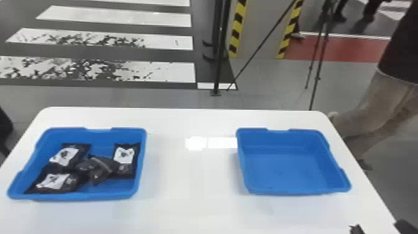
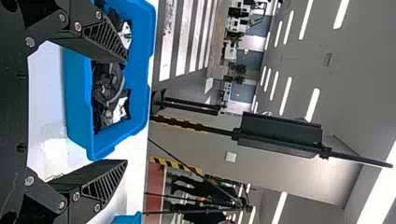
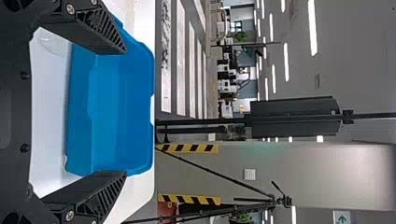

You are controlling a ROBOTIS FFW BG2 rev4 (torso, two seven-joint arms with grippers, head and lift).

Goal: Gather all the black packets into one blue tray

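Observation:
Several black packets [image 1: 126, 155] with white labels lie bunched inside the left blue tray [image 1: 85, 195], some overlapping; a darker crumpled one [image 1: 100, 166] sits among them. On the table's right side stands a second blue tray [image 1: 292, 161], its floor bare. My right gripper [image 1: 380, 228] is at the bottom right corner, in front of that tray. In the left wrist view, my left gripper [image 2: 127, 111] is open, with the packets [image 2: 111, 88] and their tray beyond its fingers. The right wrist view has my right gripper [image 3: 126, 112] open, facing the right tray [image 3: 121, 93].
Both trays stand apart on a white table [image 1: 189, 180]. Behind it are a black stand [image 1: 217, 56] and a tripod [image 1: 317, 68] on the floor.

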